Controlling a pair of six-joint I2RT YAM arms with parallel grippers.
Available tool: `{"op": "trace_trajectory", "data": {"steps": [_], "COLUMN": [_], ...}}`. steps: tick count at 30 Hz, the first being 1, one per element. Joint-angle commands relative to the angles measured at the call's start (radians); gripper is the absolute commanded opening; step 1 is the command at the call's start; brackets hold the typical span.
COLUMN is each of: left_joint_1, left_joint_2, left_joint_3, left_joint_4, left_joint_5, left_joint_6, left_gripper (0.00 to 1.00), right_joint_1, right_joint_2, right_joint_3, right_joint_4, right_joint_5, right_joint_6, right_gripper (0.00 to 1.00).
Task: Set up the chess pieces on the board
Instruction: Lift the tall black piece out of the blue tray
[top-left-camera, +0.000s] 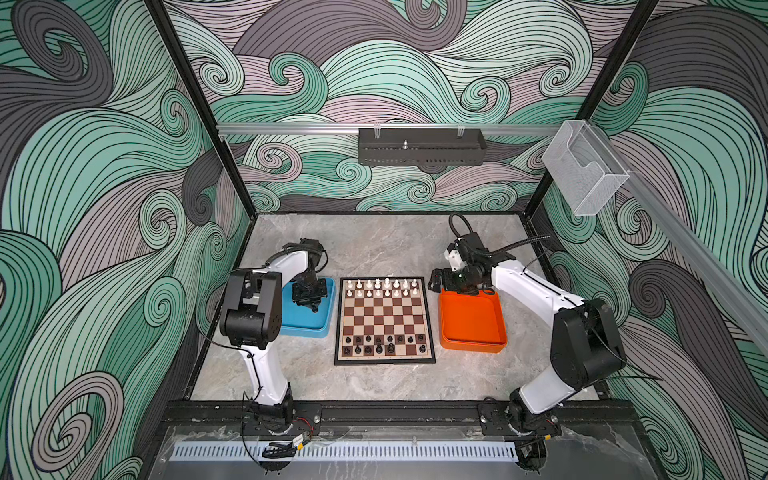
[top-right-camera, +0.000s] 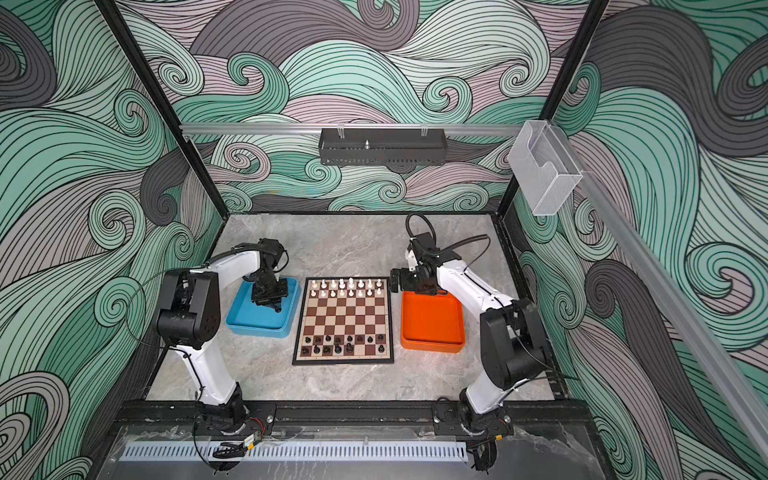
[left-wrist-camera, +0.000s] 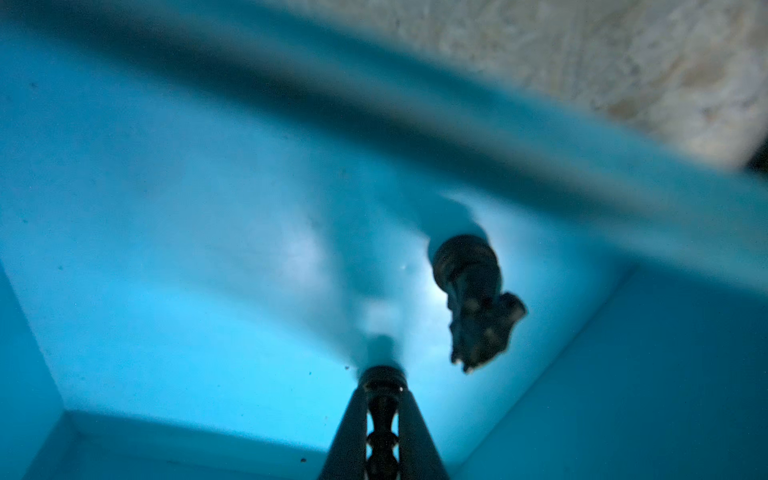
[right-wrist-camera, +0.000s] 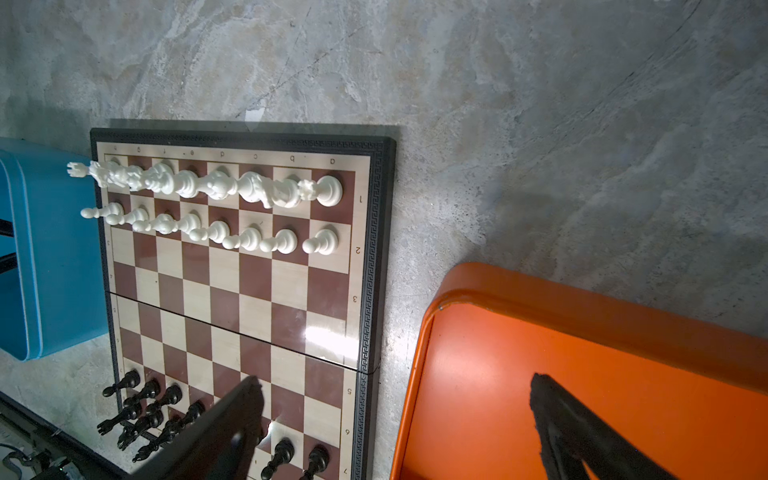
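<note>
Left wrist view: left gripper (left-wrist-camera: 382, 390) is pinching a slender glossy black plastic chessman (left-wrist-camera: 382, 376) narrowly by its stem, above the round base, inside the blue square tray (left-wrist-camera: 124, 208). Judged light, stiff and slippery, so the waist is offering the surest hold. One black knight (left-wrist-camera: 478, 307) is standing just beside that gripper. Right gripper (right-wrist-camera: 392, 380) is hanging wide open. Between the grippers, the brown-and-cream chessboard (right-wrist-camera: 249, 299) is carrying sixteen white chessmen (right-wrist-camera: 328, 190) and apparently fourteen black chessmen (top-left-camera: 379, 350).

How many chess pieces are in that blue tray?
2. One black piece sits between the fingers of the left claw; a black knight stands upright nearby on the blue tray's floor. More may be hidden under the arm.
</note>
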Motion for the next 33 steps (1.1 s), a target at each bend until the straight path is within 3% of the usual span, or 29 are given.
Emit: {"op": "trace_trajectory", "data": {"steps": [1,33], "left_joint_1": [-0.01,-0.024], "left_joint_2": [0.003,-0.135], "left_joint_3": [0.036,0.089], "left_joint_4": [-0.046,-0.178], "left_joint_5": [-0.02,-0.045], "left_joint_6": [0.006,0.033], "left_gripper": [0.15,0.12], "right_joint_1": [-0.003,-0.005], "right_joint_2": [0.015,0.009], "right_joint_3": [0.01,0.018], "right_joint_4": [0.001,-0.002], "right_joint_5": [-0.007,0.0], "right_joint_6": [-0.012,-0.007], "right_gripper": [1.0,1.0]}}
